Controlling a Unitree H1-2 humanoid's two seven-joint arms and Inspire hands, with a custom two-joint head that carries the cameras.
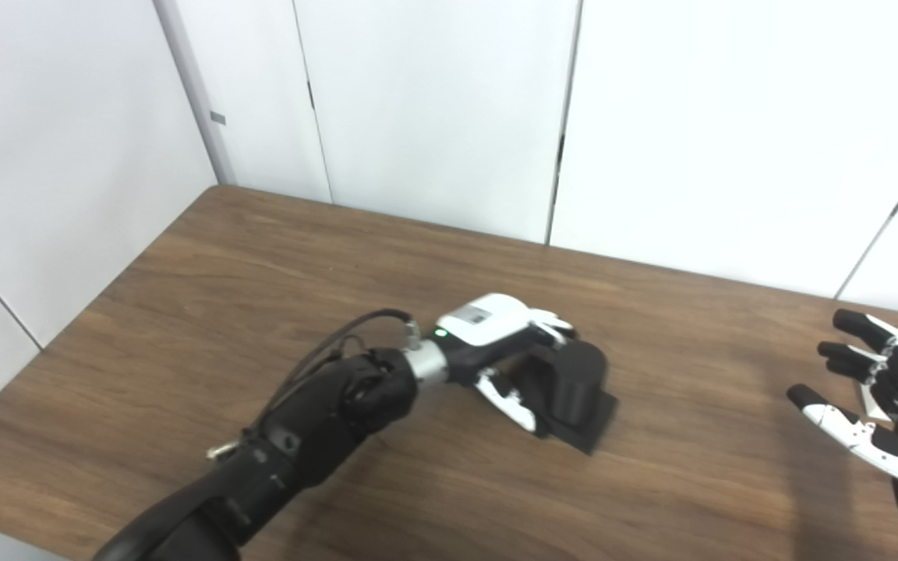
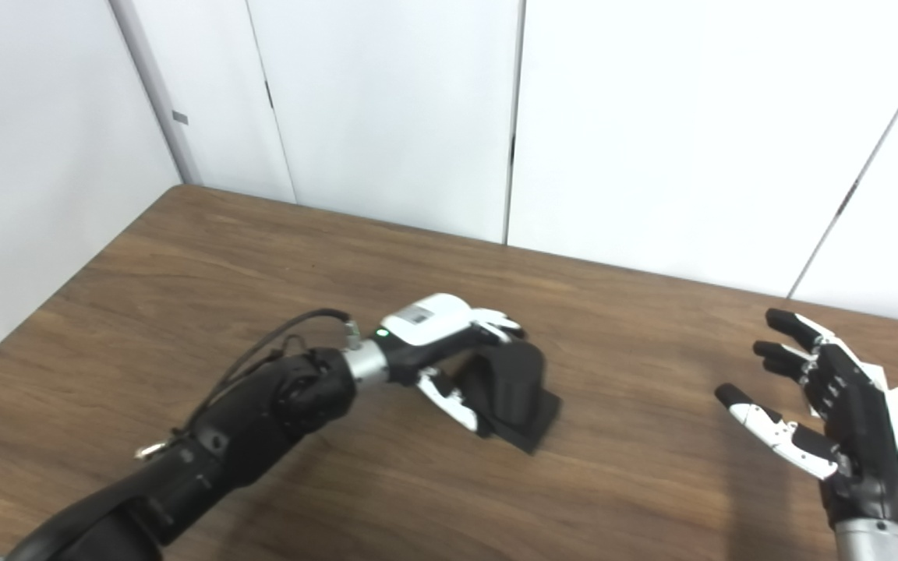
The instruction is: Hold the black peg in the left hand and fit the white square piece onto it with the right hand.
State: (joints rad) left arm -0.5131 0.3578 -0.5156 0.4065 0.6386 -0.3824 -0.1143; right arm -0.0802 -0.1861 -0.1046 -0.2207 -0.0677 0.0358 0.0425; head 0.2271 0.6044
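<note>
- Brown wood-grain counter (image 1: 184, 312) filling the lower two thirds of the frame; white wall panels (image 1: 433, 101) across the top.
- Left robot hand (image 1: 523, 362) at frame centre, arm entering from the lower left corner, black forearm with a looped cable (image 1: 324, 351) near the wrist.
- Wrapped around the black peg (image 1: 578, 389): fingers curled over its top, thumb (image 1: 507, 397) pressed along its near side. Gripping, clearly.
- Peg a blocky black piece with a flat flared base, base resting on or just above the counter at centre, slightly right of the left robot hand's white back cover. Cannot tell whether the base touches the wood.
- Right robot hand (image 2: 827, 421) at the right edge of the frame, wrist entering from the lower right corner, well apart from the peg.
- Fingers spread and pointing toward upper left, thumb (image 2: 776, 436) extended low toward the frame centre. Open, palm empty as far as visible.
- Thin white edge (image 2: 897, 428) showing behind the right robot hand in the right eye view; cannot tell whether that is the white square piece or part of the hand's shell.
- Soft shadow (image 1: 800, 467) on the counter below the right robot hand.
</note>
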